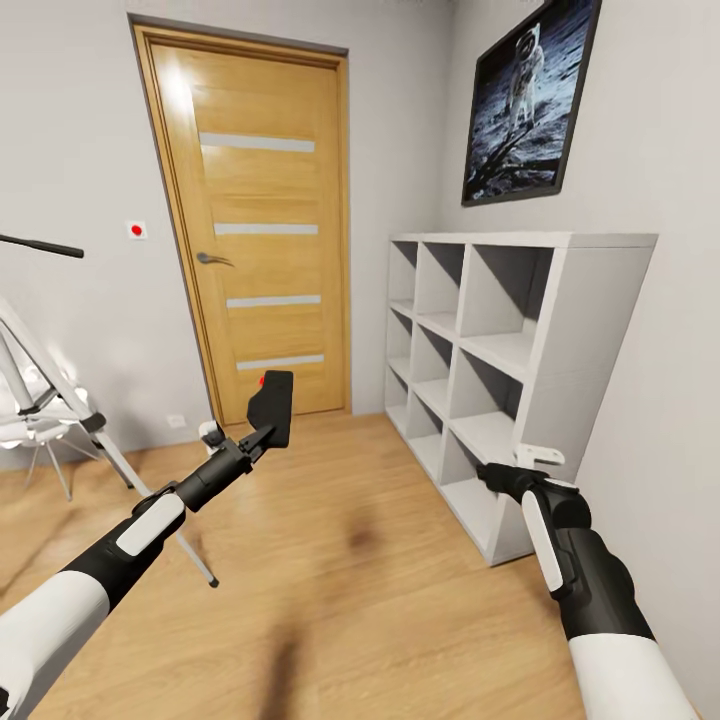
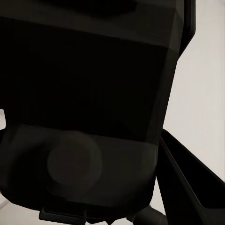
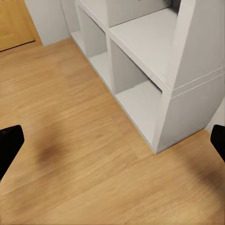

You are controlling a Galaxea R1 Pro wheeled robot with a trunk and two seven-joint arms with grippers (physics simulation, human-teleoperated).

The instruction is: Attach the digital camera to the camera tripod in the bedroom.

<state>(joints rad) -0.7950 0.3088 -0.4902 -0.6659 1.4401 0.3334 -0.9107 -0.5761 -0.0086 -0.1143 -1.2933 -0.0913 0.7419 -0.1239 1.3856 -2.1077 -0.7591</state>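
Left end effector (image 1: 262, 432) grips my small black digital camera (image 1: 272, 405), raised above the light wood floor (image 1: 350, 560). Right end effector (image 3: 112, 140) is spread open beside the white cube shelf (image 1: 500, 350). Silver-white camera tripod (image 1: 60, 400) stands leftward; wooden door (image 1: 255, 230) beyond.

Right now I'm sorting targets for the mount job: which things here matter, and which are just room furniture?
For the job:
- camera, held in the left tool
- tripod, at the left

Just around:
- door
- white shelves
- moon picture
- right tool, holding nothing
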